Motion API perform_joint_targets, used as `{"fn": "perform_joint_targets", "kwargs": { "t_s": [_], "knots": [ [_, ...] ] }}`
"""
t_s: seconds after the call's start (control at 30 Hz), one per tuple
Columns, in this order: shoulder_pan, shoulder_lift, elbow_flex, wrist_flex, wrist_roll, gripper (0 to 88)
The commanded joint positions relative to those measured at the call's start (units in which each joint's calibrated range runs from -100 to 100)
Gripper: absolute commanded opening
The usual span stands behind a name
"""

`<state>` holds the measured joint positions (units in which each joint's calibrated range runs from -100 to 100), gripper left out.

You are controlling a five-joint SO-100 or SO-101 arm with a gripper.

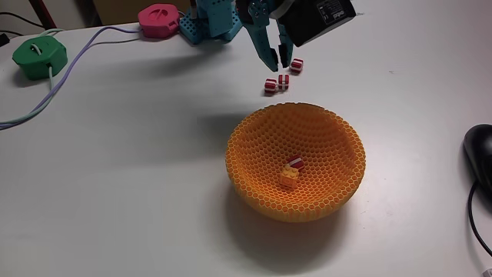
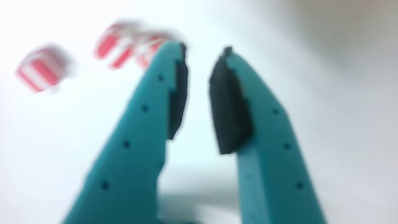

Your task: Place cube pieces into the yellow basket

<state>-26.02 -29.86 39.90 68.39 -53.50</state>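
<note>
In the fixed view, going from the left, a green puck-shaped device lies on the white table with a pale cable running from it toward a pink puck-shaped device at the top edge. Just right of the pink one stands the blue arm base, and from it the teal gripper points down at the table, its two fingers a narrow gap apart with nothing between them. Three red-and-white striped cube pieces sit on the table beside the fingertips: one just right of them, and two touching each other, and, just below. Being cubes, they have no long axis; their stripes face different ways. Nearer the camera stands the yellow basket, upright and mouth up, with a yellow-orange cube piece on its floor and a striped piece resting against its upper side. A black computer mouse lies at the right edge. In the wrist view, which is blurred, the striped cubes appear upper left, one apart and the others clustered by the left finger; the gripper shows dark pads slightly parted, holding nothing.
</note>
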Motion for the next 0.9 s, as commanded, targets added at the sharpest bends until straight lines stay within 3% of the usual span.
{"fn": "perform_joint_targets", "kwargs": {
  "t_s": [0.0,0.2,0.87],
  "knots": [
    [-6.98,-4.52,9.16,-5.05,-4.54,12.9],
    [-10.42,-4.33,14.07,-8.44,-8.11,16.1],
    [-8.37,-3.95,23.99,-21.12,-7.13,24.6]
  ]
}}
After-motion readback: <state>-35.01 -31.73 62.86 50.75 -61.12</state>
